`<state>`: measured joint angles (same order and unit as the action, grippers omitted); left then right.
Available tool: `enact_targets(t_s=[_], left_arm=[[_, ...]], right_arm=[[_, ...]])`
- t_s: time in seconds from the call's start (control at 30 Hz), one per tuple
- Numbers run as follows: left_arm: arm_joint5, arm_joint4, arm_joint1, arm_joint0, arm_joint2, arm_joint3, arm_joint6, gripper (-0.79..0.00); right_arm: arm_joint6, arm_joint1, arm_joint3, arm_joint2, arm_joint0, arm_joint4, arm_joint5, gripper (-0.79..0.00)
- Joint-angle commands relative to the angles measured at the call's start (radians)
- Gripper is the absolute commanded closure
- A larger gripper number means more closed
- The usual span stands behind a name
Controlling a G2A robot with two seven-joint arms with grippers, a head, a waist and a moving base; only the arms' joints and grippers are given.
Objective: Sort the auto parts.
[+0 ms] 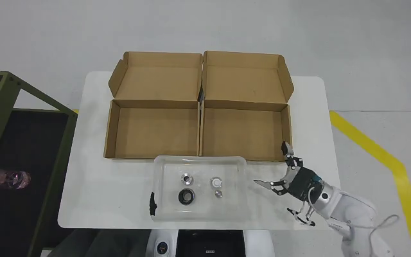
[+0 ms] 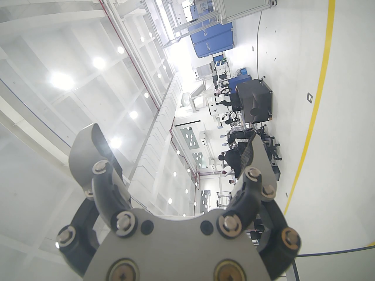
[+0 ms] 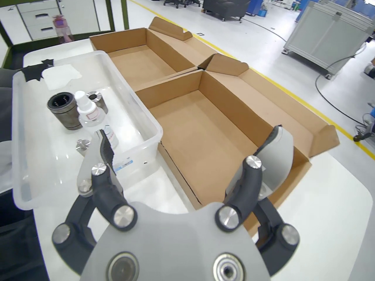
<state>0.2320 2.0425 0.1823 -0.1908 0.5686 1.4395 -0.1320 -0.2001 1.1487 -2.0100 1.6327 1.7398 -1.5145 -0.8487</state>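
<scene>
On white table (image 1: 90, 160): cardboard boxes (image 1: 154, 132), clear bin (image 1: 235, 193); yellow floor line (image 1: 372, 150).

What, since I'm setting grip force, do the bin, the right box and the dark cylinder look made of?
Bin: clear plastic, glossy; you can see straight through its walls. Right box: brown cardboard, matte, with folded flaps and creased edges. Dark cylinder: probably steel, judging by its dull grey sheen and machined rim, though some other coated metal can't be ruled out.

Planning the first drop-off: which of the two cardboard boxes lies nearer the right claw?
The right-hand box, just beyond the right claw; the left-hand box lies on its far side, farther away.
</scene>
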Motion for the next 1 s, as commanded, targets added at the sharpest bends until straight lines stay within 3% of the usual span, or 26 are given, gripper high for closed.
enact_targets(t_s=[0.0, 0.43, 0.97], left_arm=[[0.000, 0.000, 0.000, 0.000, 0.000, 0.000, 0.000, -0.785], [0.000, 0.000, 0.000, 0.000, 0.000, 0.000, 0.000, -0.785], [0.000, 0.000, 0.000, 0.000, 0.000, 0.000, 0.000, -0.785]], right_arm=[[0.031, -0.002, -0.008, -0.024, -0.019, 0.003, -0.030, -0.785], [0.232, -0.005, -0.009, -0.218, -0.146, 0.043, -0.115, -0.785], [0.429, -0.002, 0.020, -0.418, -0.279, 0.086, -0.137, -0.785]])
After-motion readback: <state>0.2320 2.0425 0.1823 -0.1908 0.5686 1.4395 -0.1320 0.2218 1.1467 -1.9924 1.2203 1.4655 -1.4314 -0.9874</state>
